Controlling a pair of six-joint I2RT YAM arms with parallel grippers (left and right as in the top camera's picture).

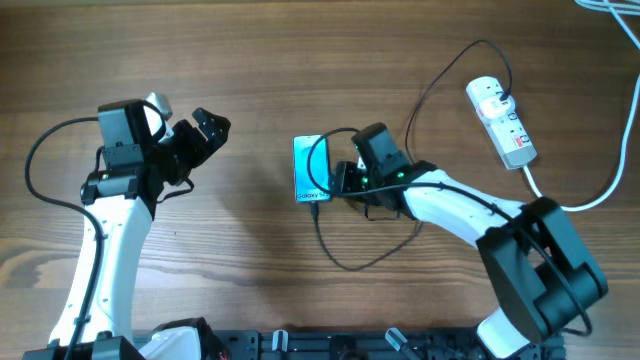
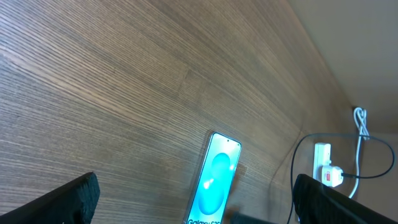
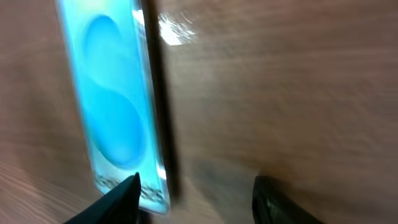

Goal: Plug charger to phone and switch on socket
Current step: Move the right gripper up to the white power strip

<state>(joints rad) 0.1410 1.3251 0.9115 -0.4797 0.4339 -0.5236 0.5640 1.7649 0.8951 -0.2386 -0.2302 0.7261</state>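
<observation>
The phone (image 1: pixel 308 168) lies flat at the table's middle, turquoise screen up. It also shows in the left wrist view (image 2: pixel 216 180) and, blurred, in the right wrist view (image 3: pixel 112 106). My right gripper (image 1: pixel 341 180) is open and empty at the phone's right edge; in the right wrist view its left finger overlaps the phone's near corner (image 3: pixel 196 199). The black charger cable (image 1: pixel 352 265) runs from a plug in the socket (image 1: pixel 503 122), loops past the phone and plugs into its near end. I can make out its tip there. My left gripper (image 1: pixel 207 128) is wide open (image 2: pixel 196 199), far left of the phone.
The socket's thick white cord (image 1: pixel 600 195) curves along the right edge of the table. Another white cable (image 1: pixel 612 18) lies at the back right corner. The socket also shows far off in the left wrist view (image 2: pixel 324 169).
</observation>
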